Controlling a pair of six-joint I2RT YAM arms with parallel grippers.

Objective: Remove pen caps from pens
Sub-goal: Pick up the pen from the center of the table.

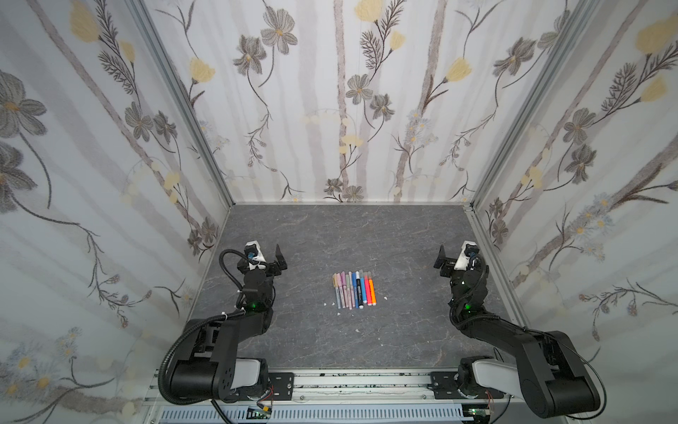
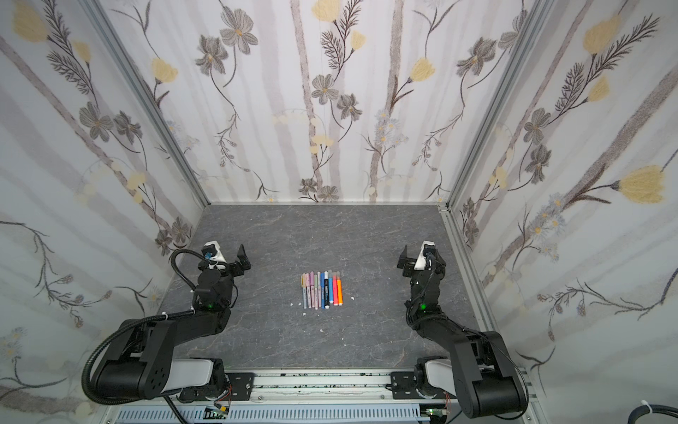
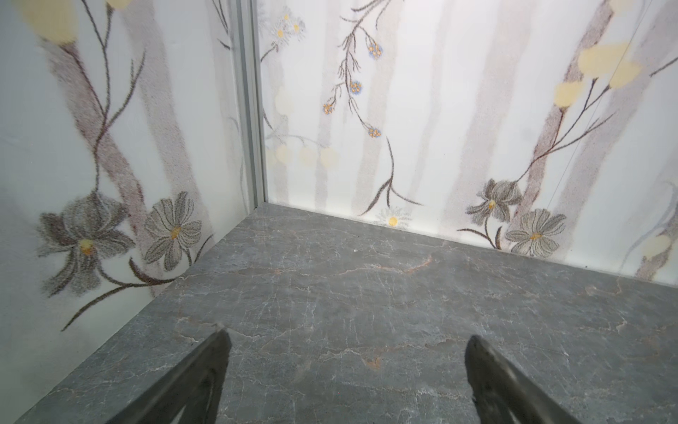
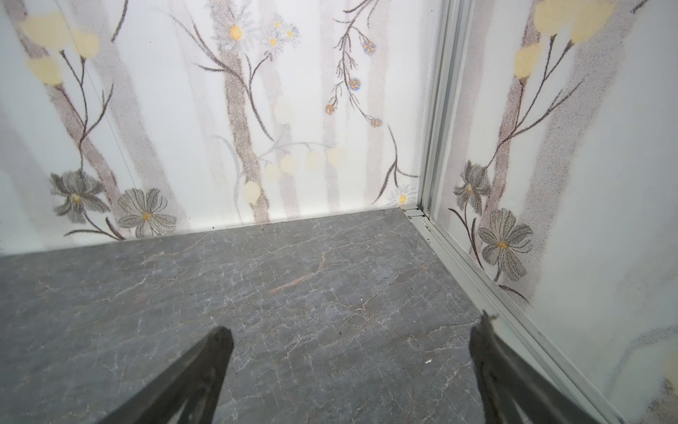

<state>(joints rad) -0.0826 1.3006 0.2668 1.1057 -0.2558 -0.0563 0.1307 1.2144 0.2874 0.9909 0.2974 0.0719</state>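
**Waiting wide open on either side of a row of pens**

Lying side by side on the grey, veined, stone-look table, the pens are forming one tight row of slim barrels, running from pink and purple through blue to red and orange. The pen caps are sitting on the ends pointing at the back wall, as far as I can tell. Tiny white specks are dotting the slab just around the row. Floral wallpaper is lining the walls well beyond it. The left gripper is hovering well apart on the row's left and the right gripper on its right, both spreading their jaws fully and gripping nothing.
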